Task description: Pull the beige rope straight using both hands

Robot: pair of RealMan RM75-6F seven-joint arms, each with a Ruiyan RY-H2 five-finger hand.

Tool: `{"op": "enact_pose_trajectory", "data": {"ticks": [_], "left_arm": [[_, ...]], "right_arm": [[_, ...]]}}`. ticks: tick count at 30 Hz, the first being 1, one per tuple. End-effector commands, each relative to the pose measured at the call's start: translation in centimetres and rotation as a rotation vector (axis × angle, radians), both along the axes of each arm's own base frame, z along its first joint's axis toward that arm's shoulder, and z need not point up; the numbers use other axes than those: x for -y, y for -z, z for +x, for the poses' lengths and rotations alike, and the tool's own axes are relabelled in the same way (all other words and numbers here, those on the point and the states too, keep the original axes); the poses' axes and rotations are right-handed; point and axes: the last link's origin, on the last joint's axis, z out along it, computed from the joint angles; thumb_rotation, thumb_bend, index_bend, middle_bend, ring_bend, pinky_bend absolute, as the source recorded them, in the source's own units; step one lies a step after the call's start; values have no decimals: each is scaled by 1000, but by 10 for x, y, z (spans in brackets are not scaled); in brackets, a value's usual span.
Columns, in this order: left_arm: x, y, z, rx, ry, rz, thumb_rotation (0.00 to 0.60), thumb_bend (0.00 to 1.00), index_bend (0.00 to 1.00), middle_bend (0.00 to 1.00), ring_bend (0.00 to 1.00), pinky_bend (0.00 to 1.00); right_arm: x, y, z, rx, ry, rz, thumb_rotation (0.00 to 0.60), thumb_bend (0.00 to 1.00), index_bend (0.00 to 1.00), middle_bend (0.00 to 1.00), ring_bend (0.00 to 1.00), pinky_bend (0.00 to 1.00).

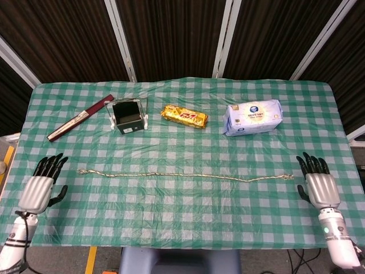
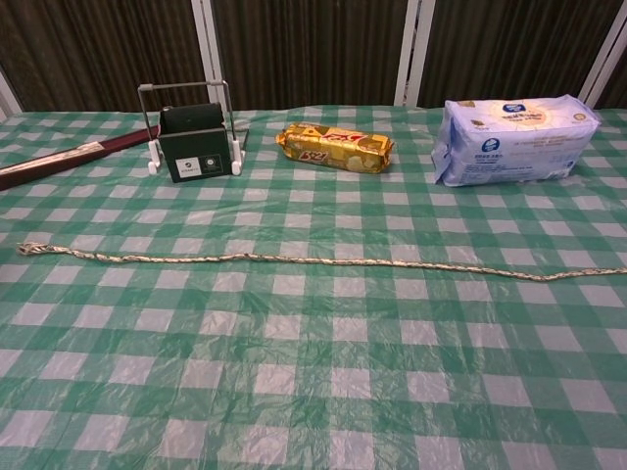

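Now left hand [image 1: 41, 187], right hand [image 1: 320, 186] flat, fingers spread, empty, clear of rope [image 1: 182, 175] ends.

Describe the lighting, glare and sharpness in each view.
Head view: even overhead light, soft short shadows beside the black box-shaped holder; the thin beige rope is sharp; both hands, left and right, are in focus. Chest view: faint sheen on the wrinkled green-and-white checked plastic tablecloth and the glossy golden biscuit packet; the dark backdrop stays dim.
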Motion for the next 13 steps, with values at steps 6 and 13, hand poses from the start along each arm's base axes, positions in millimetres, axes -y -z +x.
{"op": "enact_pose_trajectory", "data": {"ticks": [6, 13], "left_arm": [[78, -31, -5, -91, -63, 133, 600, 440, 0, 0, 0, 0], [82, -36, -6, -88, -61, 155, 600, 441, 0, 0, 0, 0]], "right_arm": [[-78, -15, 24, 3, -192, -86, 600, 388, 0, 0, 0, 0], [-77, -16, 22, 11, -181, -80, 600, 386, 0, 0, 0, 0]]}}
